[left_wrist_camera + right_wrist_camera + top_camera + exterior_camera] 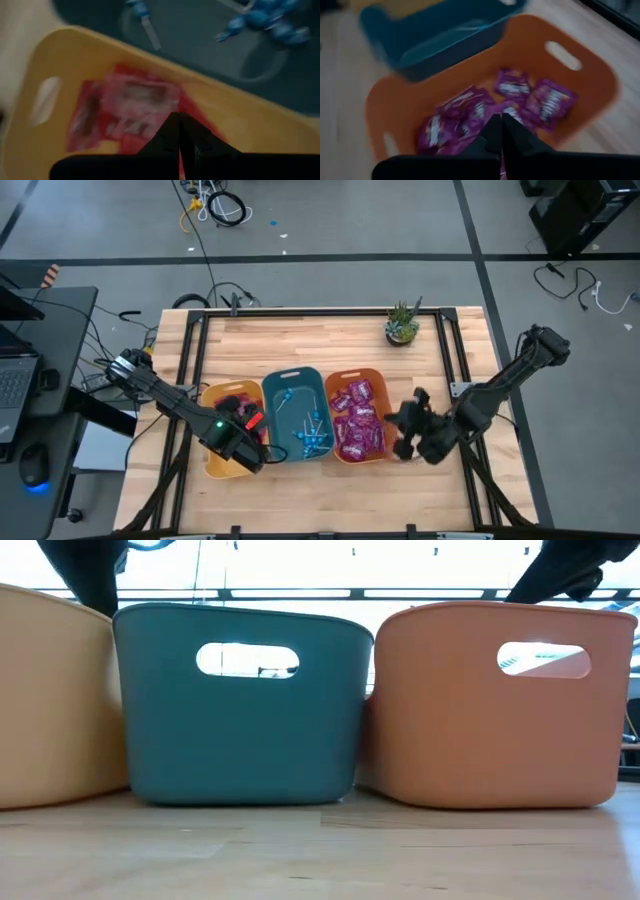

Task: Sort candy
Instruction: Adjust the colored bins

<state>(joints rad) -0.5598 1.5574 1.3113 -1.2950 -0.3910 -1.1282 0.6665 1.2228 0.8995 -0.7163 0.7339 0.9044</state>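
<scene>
left gripper point(179, 131) closed over red packets point(127, 112); right gripper point(500, 131) closed

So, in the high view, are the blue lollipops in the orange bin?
No, the blue lollipops lie in the teal bin, while the orange bin holds purple packets.

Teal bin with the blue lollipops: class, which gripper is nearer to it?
Left. The left gripper hovers over the yellow bin beside the teal bin; the right gripper is past the orange bin.
</scene>
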